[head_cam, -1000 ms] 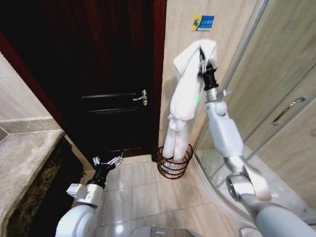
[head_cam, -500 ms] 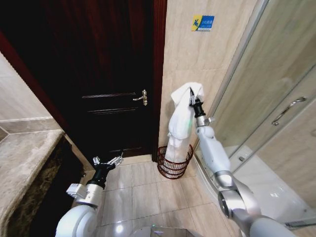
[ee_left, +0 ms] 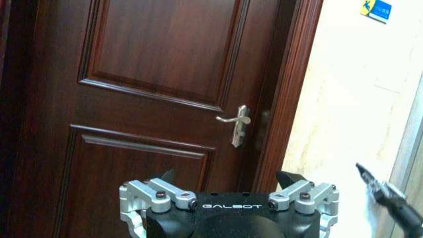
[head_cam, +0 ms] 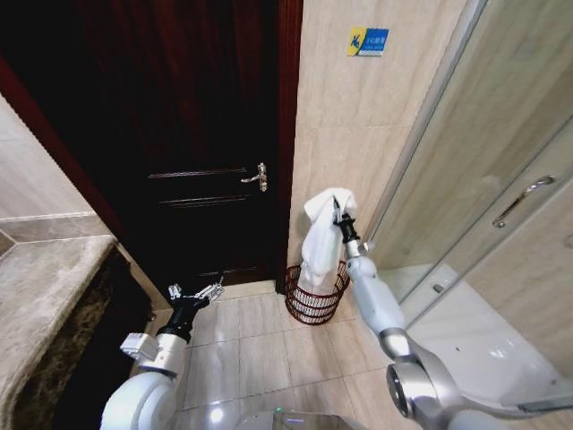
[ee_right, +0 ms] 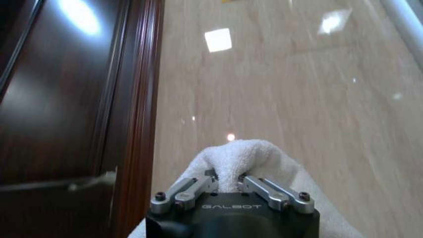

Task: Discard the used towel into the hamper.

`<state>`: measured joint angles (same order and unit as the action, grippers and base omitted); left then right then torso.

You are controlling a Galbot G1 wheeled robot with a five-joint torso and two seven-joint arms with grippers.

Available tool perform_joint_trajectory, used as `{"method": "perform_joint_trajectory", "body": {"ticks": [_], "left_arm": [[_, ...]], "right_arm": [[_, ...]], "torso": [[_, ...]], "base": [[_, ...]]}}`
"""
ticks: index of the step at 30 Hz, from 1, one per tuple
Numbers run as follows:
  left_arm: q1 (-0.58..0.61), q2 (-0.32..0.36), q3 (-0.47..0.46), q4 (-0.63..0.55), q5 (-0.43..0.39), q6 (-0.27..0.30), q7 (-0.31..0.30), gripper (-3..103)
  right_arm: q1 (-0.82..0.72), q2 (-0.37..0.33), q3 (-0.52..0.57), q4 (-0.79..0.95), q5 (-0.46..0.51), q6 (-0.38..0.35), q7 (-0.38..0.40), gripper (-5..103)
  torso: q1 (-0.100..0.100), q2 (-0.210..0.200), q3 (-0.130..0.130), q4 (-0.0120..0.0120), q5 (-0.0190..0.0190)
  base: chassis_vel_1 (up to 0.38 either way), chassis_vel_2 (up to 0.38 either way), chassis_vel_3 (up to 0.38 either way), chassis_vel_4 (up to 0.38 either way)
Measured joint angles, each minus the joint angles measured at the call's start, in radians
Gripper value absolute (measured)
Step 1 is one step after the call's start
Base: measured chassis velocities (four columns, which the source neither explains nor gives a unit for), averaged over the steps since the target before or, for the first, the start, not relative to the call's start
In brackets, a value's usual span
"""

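White terry towel [head_cam: 320,240], bunched and draped, pinched at its top fold by the right gripper [head_cam: 337,215]; lower end hangs into the reddish-brown wire hamper [head_cam: 314,303] directly beneath. Left gripper [head_cam: 195,292] parked low, fingers spread wide.

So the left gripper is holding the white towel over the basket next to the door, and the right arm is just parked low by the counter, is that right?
Not quite: the arms are swapped. The head view shows the right gripper shut on the white towel, which hangs into the hamper next to the door. The left gripper is the one parked low by the counter, open.
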<state>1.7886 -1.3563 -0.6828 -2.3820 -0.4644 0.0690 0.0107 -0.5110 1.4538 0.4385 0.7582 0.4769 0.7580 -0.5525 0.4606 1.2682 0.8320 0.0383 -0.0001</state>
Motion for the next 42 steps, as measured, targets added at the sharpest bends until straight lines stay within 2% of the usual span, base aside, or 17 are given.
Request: {"method": "perform_joint_trajectory", "body": {"ticks": [7,16,24,31,42], "left_arm": [[0.0,0.0,0.0,0.0,0.0,0.0,0.0,100],[0.0,0.0,0.0,0.0,0.0,0.0,0.0,100],[0.0,0.0,0.0,0.0,0.0,0.0,0.0,100],[0.0,0.0,0.0,0.0,0.0,0.0,0.0,100],[0.0,0.0,0.0,0.0,0.0,0.0,0.0,100]], "right_arm": [[0.012,0.009,0.041,-0.116,-0.042,0.026,-0.029,9],[0.057,-0.007,0.069,-0.256,-0.04,0.006,-0.037,9],[0.125,-0.027,0.072,-0.248,-0.019,-0.07,-0.011,9],[0.116,-0.021,0.066,-0.162,-0.005,-0.073,-0.012,9],[0.037,-0.002,0.071,-0.271,-0.01,-0.064,-0.035,9]], "torso": [[0.0,0.0,0.0,0.0,0.0],[0.0,0.0,0.0,-0.0002,0.0002],[0.0,0.0,0.0,-0.0001,0.0001],[0.0,0.0,0.0,0.0,-0.0004],[0.0,0.0,0.0,-0.0001,0.0]], "base": [[0.0,0.0,0.0,0.0],[0.0,0.0,0.0,0.0],[0.0,0.0,0.0,0.0],[0.0,0.0,0.0,0.0],[0.0,0.0,0.0,0.0]]}}
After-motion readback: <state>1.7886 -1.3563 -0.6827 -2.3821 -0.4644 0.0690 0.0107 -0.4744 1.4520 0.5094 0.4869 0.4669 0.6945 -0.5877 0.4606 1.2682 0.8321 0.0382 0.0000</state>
